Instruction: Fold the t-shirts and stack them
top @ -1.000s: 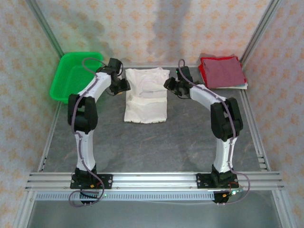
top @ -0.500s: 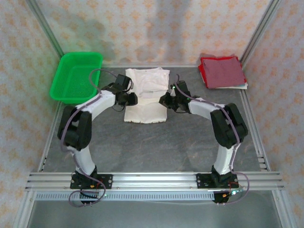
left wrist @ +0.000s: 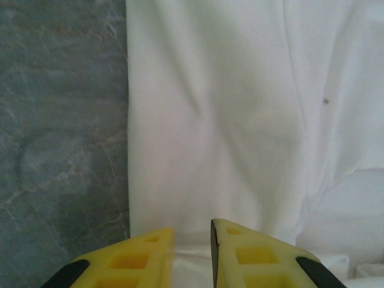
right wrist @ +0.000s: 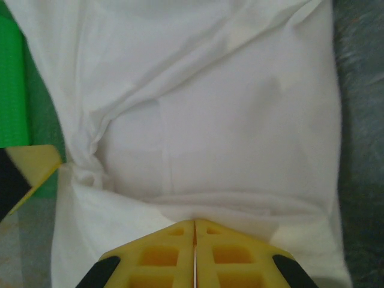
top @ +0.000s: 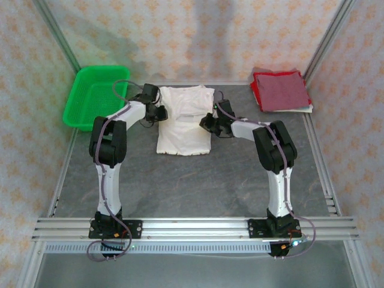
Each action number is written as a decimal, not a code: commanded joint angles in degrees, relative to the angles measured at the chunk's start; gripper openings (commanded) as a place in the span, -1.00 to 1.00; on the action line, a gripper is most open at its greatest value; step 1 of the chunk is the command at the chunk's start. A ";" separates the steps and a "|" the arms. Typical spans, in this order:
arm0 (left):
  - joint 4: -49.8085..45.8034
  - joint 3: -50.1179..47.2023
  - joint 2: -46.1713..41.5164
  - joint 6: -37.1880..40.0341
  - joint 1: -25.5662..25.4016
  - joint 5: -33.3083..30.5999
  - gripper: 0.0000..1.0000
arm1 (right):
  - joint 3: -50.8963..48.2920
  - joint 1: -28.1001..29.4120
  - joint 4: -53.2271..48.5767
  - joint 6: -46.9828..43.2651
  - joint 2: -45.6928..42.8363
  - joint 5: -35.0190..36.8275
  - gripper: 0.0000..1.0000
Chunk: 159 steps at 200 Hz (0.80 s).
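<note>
A white t-shirt point(top: 185, 120) lies partly folded, plain side up, at the back middle of the grey table. My left gripper point(top: 161, 112) is at its left edge. In the left wrist view the yellow fingers point(left wrist: 192, 231) stand a little apart with white cloth point(left wrist: 240, 120) seen between them. My right gripper point(top: 207, 124) is at the shirt's right edge. The right wrist view has its jaws point(right wrist: 195, 222) pressed together on a raised fold of the white cloth point(right wrist: 240, 120). A dark red t-shirt point(top: 280, 90) lies folded square at the back right.
A green mesh basket point(top: 96, 96) stands at the back left, close to the left arm; its green wall point(right wrist: 12, 78) is seen past the shirt. Metal frame rails run along the table's sides. Bare grey table point(top: 198, 180) lies in front of the shirt.
Both grippers dropped from the shirt's upper sides to its side edges and the right one closed on the cloth. The left one then drew back a little toward the far end.
</note>
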 commanded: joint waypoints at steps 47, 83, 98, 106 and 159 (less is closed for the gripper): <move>2.03 -16.48 -20.55 -5.69 -1.98 -5.76 -0.45 | 4.68 -1.20 0.07 -1.65 3.68 -0.49 -0.79; 7.65 -28.05 -32.67 -7.31 -5.75 -4.17 -0.41 | -0.41 -0.36 -1.57 -2.96 -6.52 -3.38 -0.57; 9.88 -30.80 -34.42 -8.14 -7.56 -1.01 -0.46 | -4.35 0.67 -0.56 -2.27 -10.66 -5.15 -0.51; 11.46 -32.10 -34.40 -8.46 -8.40 1.03 -0.49 | -6.56 1.41 0.66 -1.50 -12.33 -6.21 -0.50; 15.55 -42.07 -30.73 -11.50 -9.29 1.28 -0.64 | -21.42 4.48 11.74 5.82 -15.33 -7.76 -0.52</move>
